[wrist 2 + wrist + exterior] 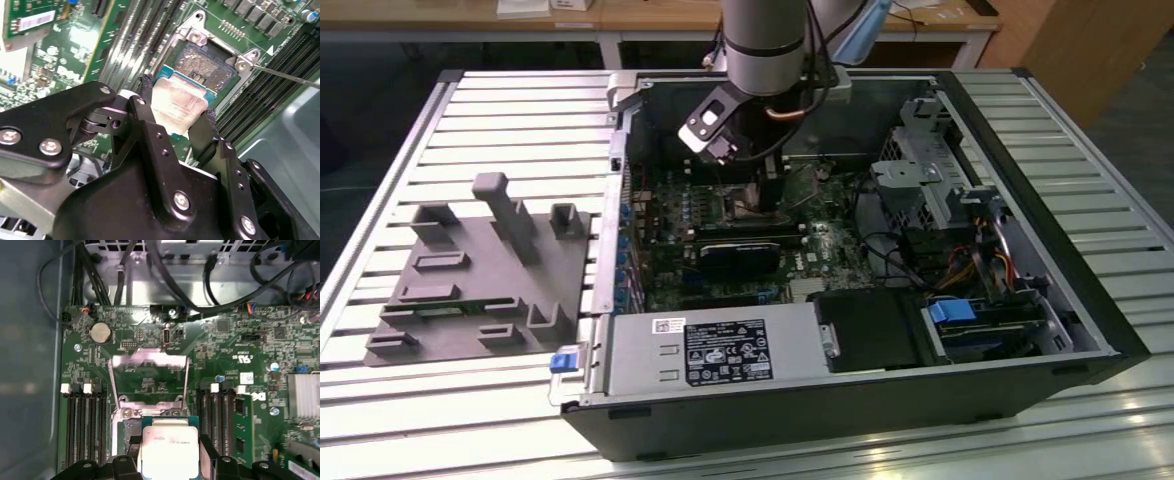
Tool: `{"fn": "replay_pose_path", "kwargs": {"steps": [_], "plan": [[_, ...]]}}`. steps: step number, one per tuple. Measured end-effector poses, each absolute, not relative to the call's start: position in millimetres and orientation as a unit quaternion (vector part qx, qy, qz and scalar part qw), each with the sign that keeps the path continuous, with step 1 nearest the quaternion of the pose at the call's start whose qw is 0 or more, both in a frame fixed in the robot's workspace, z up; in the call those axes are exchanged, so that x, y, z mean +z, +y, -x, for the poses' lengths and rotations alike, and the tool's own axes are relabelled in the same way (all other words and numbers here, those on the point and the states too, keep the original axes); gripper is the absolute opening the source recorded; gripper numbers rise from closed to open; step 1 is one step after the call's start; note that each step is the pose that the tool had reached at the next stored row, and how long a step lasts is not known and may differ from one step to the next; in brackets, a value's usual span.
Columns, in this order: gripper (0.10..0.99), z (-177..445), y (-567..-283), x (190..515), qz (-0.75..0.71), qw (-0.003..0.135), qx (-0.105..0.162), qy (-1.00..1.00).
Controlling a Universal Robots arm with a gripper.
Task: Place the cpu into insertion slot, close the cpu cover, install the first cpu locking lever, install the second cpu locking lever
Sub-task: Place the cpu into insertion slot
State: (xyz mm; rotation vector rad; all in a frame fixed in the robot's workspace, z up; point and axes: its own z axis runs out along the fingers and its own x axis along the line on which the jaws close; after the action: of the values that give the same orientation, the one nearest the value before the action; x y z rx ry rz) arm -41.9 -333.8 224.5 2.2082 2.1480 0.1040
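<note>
Fingers (150, 125) of the gripper (178, 111) are clamped on two opposite edges of the cpu (176, 100). Its dull silver top faces up and a green edge shows along its far side. In both wrist views the chip hangs over the near part of the insertion slot (207, 62) and overlaps it; whether the two touch cannot be told. Beyond the chip the slot's brownish centre lies uncovered inside a metal bracket (192, 35) with screws at its corners. A thin metal rod (287, 76) runs away from one of those screws.

Farther on, in the first wrist view, the cpu cover (149, 360) stands swung up and open on the far side of the slot, with green board showing through its window. Long black memory slots (82, 425) flank the socket on both sides. Past the cover lie a coin cell (101, 332) and, off to one side, a finned heatsink (304, 395). Dark cables (150, 270) hang against the metal wall behind the board.

In the exterior view the arm (767, 40) reaches down into an open computer case (854, 410) lying on a slatted desk (400, 420). Inside the case a black card (740, 250) sits near the arm's end, and a power supply (707, 350) fills the near edge. A grey fixture (480, 270) rests on the desk at the exterior view's left of the case.
</note>
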Motion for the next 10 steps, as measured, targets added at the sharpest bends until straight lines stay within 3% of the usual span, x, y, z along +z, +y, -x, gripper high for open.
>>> {"fn": "replay_pose_path", "kwargs": {"steps": [10], "plan": [[0.537,46.7,-326.5,214.2,-0.716,0.030,0.034,0.697]]}}
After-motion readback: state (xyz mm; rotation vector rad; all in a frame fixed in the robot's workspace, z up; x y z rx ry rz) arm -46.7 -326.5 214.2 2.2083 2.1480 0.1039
